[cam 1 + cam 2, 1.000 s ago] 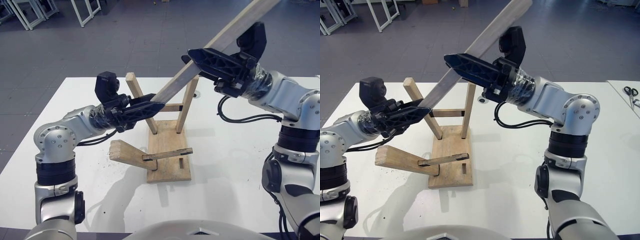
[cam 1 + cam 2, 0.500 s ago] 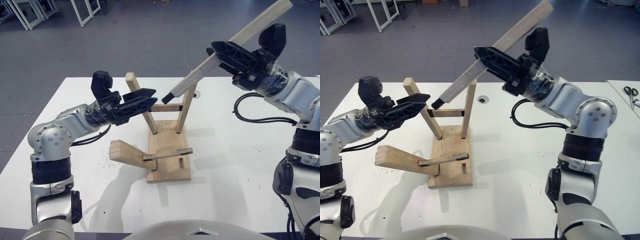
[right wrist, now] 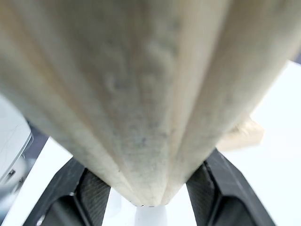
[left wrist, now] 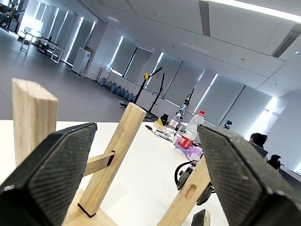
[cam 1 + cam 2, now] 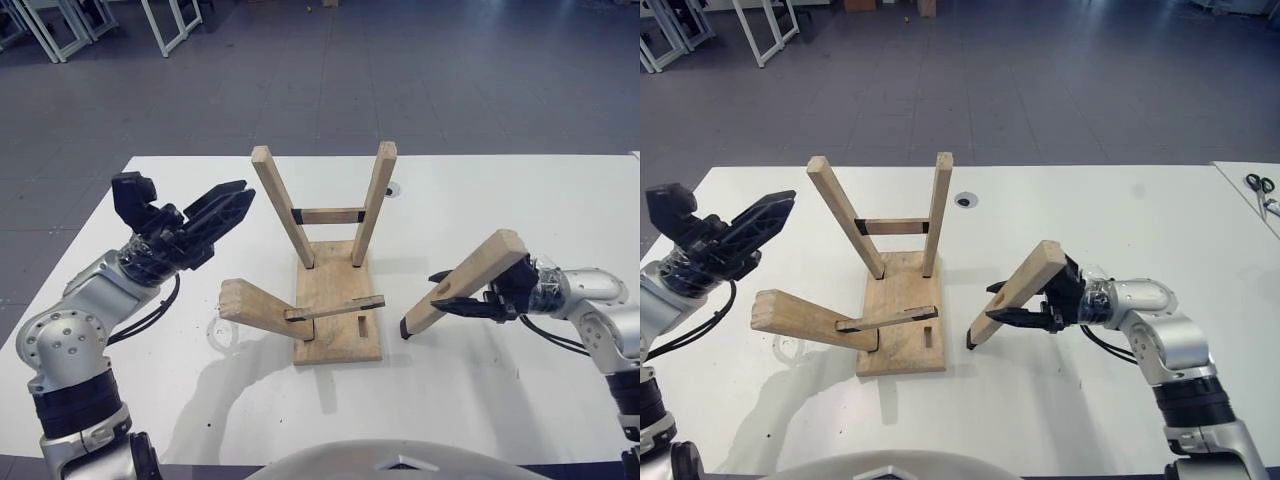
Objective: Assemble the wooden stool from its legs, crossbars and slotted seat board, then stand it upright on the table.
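Note:
The slotted seat board [image 5: 338,318] lies flat on the white table [image 5: 480,210]. Two legs [image 5: 283,208] [image 5: 371,203] stand in it, joined by a crossbar [image 5: 330,215]. A third leg [image 5: 258,307] stands in the board's near left corner, slanting up to the left, with a crossbar [image 5: 335,308] stuck in it. My right gripper [image 5: 447,292] is shut on a loose leg [image 5: 472,272], which slants down with its lower end on the table right of the board. In the right wrist view that leg [image 3: 141,94] sits between the fingers [image 3: 94,197]. My left gripper [image 5: 230,207] hangs open left of the standing legs, holding nothing.
A round cable hole [image 5: 963,200] sits in the table behind the stool. Scissors [image 5: 1262,183] lie on a neighbouring table at the far right. Bare table stretches in front of the board and on the right side.
My right arm has swung the loose leg down from high above the stool to the table right of the board. My left gripper let go of its lower end and drew back left.

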Robot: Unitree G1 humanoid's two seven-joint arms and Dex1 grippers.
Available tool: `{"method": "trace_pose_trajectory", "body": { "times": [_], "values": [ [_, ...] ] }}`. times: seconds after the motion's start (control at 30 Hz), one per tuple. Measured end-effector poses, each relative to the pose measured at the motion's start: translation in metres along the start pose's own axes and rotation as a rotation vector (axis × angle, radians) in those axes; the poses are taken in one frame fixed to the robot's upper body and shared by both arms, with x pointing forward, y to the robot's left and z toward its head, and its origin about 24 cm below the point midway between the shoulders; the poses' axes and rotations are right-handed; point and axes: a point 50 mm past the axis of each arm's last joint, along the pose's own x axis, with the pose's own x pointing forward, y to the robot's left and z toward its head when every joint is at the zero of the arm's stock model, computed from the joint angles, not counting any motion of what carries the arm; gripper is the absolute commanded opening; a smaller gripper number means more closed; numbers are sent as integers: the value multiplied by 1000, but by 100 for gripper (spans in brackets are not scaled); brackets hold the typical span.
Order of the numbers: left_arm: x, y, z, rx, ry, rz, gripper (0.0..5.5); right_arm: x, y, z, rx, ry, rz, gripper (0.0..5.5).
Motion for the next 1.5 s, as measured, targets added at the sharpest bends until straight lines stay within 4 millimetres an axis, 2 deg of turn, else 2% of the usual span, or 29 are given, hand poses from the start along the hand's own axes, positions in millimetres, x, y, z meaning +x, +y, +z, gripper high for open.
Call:
{"method": "trace_pose_trajectory", "body": {
  "times": [0.17, 0.33, 0.53, 0.77, 0.97, 1.1, 1.23, 1.33, 1.43, 1.5],
  "values": [
    [-3, 2, -9, -25, -2, 34, 395, 16, 3, 15, -120, -64, 70, 204],
    [-3, 3, -14, -38, -11, 45, 395, 24, 6, 22, -125, -101, 91, 204],
    [0, 4, -16, -41, 0, 43, 395, 39, 10, 6, -102, -100, 86, 204],
    [1, 4, -12, -27, 5, 43, 395, 36, 5, -7, -141, -77, 41, 204],
    [1, 2, -13, -13, 8, 58, 395, 34, 5, -2, -170, -22, 31, 204],
    [1, 2, -12, -2, -6, 74, 395, 43, 5, 1, -204, 50, 35, 204],
    [1, 1, -10, 3, -20, 75, 395, 53, -7, 7, -256, 102, -67, 204],
    [0, 0, 7, 63, -72, 112, 395, 57, -14, 9, -250, 130, -136, 204],
    [5, -5, 53, 231, -187, 200, 395, 62, -21, 8, -206, 177, -192, 204],
    [10, -9, 76, 308, -242, 271, 395, 62, -23, 5, -160, 204, -234, 204]
  ]
}}
